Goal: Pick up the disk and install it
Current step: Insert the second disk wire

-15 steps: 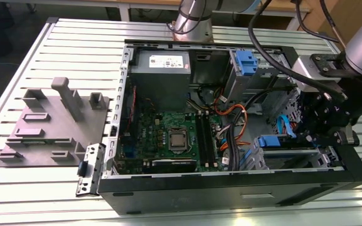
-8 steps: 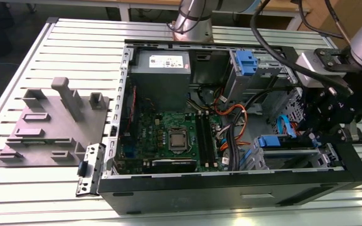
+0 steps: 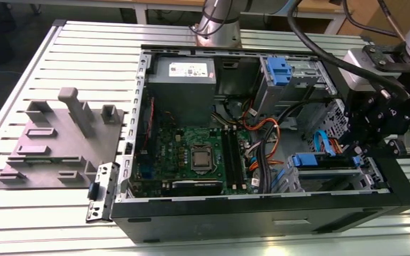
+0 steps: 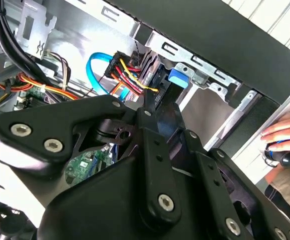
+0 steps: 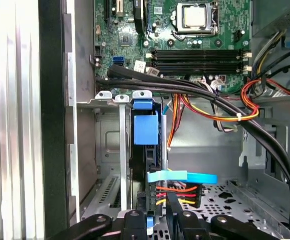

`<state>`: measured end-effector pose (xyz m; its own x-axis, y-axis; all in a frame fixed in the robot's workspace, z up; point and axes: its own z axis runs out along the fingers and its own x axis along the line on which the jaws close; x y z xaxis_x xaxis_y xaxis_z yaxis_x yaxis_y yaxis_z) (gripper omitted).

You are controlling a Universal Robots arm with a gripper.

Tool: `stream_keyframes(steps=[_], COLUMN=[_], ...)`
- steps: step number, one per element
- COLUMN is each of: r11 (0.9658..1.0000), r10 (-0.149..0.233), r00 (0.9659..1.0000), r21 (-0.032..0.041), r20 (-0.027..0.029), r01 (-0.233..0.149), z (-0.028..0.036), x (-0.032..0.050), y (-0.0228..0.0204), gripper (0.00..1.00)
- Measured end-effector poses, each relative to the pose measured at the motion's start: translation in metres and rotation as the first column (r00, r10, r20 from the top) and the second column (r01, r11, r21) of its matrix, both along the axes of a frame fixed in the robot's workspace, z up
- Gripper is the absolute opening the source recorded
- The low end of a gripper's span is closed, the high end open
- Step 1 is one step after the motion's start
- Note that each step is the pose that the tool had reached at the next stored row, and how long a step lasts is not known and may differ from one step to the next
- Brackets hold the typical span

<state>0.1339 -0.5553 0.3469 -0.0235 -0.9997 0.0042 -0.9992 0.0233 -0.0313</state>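
gripper (image 3: pixel 365 152): black, low over the drive bay; fingers' state cannot be told
disk (image 5: pixel 145 131): edge-on in the bay, blue carrier tab up, seated beside the case (image 3: pixel 262 218) wall
cables (image 5: pixel 184 192): red-yellow bundle and blue ribbon just beside it
writing: none legible
beyond: motherboard (image 3: pixel 190 154); hand (image 4: pixel 284 137) on a mouse

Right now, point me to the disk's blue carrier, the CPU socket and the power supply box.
disk's blue carrier (image 5: pixel 145 127): first wrist view, on the blue tab face of the frame.
CPU socket (image 3: pixel 200 155): exterior view, on the silver chip top.
power supply box (image 3: pixel 183 80): exterior view, on its grey side below the white label.
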Motion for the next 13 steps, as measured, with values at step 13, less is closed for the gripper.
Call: stream_keyframes(steps=[13], r11=[1.0], r10=[0.0], r00=[1.0], r21=[0.0005], r20=[0.0034], r01=[0.0], z=[0.003], x=[-0.011], y=[0.0], gripper=[0.3])
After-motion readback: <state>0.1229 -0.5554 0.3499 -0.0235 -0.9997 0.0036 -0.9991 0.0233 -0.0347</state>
